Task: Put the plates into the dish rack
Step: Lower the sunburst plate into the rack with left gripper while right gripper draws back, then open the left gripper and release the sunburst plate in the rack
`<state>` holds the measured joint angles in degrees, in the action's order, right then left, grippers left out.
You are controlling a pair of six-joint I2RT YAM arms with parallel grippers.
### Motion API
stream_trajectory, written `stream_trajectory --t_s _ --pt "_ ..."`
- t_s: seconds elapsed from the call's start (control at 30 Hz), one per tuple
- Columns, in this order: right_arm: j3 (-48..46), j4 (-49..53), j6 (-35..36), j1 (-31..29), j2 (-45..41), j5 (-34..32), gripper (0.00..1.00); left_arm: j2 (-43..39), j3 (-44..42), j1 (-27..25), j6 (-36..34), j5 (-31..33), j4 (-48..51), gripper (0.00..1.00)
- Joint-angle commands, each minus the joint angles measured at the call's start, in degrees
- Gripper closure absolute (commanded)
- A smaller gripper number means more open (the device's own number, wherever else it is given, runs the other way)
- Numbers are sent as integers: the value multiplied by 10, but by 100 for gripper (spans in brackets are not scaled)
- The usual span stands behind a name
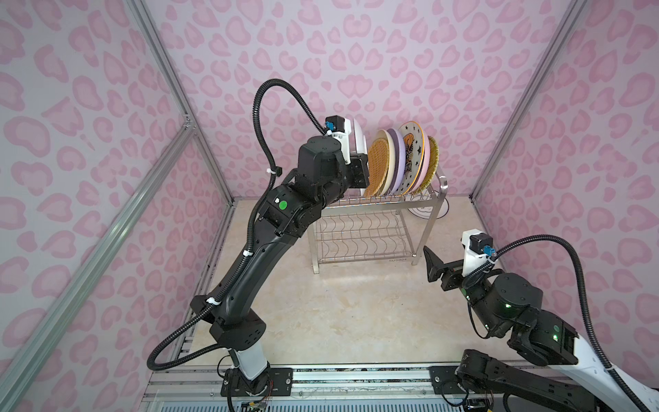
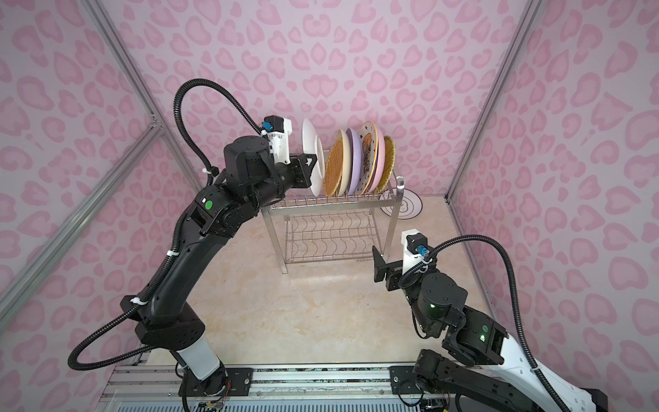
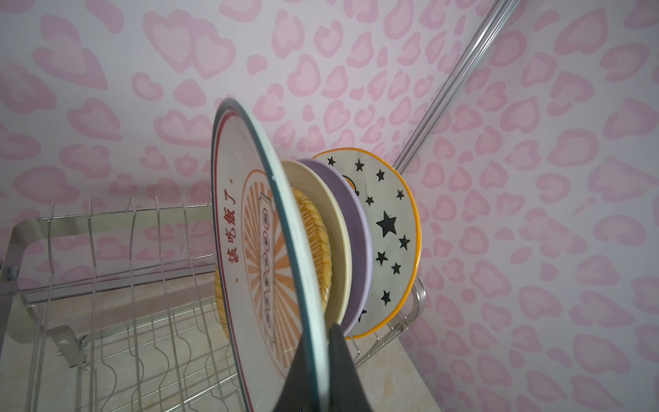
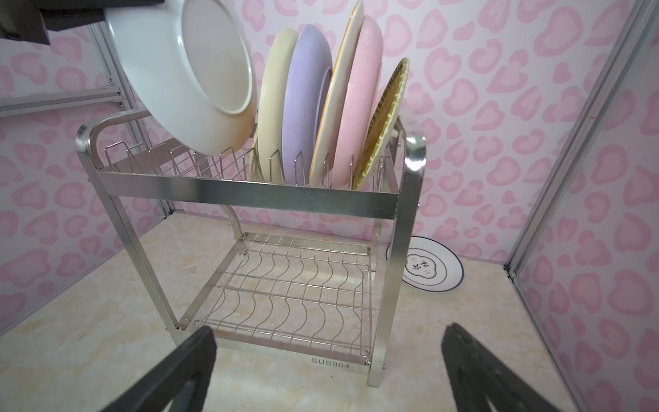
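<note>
Pink heart-print walls (image 1: 356,53) close in a pale marbled tabletop (image 1: 356,321), where a shiny two-tier dish rack (image 4: 249,192) stands.

Over the rack's top tier, the left pincer (image 3: 321,360) is clamped tight on the rim of a white printed plate (image 3: 249,249), held on edge and tilted. Below the pincer, that plate's lowest edge is down among the tips of the prongs (image 3: 132,221). I cannot tell whether it sits in a slot.

Just past this pincer, six plates stand in a leaning row. A wicker plate (image 2: 335,171) is nearest, then a cream plate (image 4: 274,107), a lilac plate (image 4: 306,107), a star plate (image 3: 388,228), a pink plate (image 4: 360,107), and a second wicker plate (image 4: 385,117) farthest off. Bare prongs stand on the pincer's other side.

Near the rack's front corner, the right pincer (image 4: 328,330) hovers high with its jaws spread wide, holding nothing. Well beyond it, behind the rack, the last printed plate (image 4: 431,267) lies flat on the tabletop.

By my count six plates are loaded, a seventh is going in, and one is left to fetch.
</note>
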<state>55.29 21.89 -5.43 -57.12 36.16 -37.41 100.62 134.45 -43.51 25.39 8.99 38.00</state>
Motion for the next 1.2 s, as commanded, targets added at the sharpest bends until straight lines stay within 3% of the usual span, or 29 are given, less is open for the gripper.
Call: stream_trajectory --t_s 0.0,0.6,0.97,1.17 --pt "-4 4 -9 1 -2 2 1 8 -1 1 -5 9 -44 97" --pt "-19 12 -26 6 -5 19 1 55 0 2 -17 57 -51 97" --pt "-27 15 -39 8 -5 25 1 70 -3 6 -25 47 -58 97" --pt "-30 18 -43 8 -10 24 1 72 -4 8 -22 65 -55 92"
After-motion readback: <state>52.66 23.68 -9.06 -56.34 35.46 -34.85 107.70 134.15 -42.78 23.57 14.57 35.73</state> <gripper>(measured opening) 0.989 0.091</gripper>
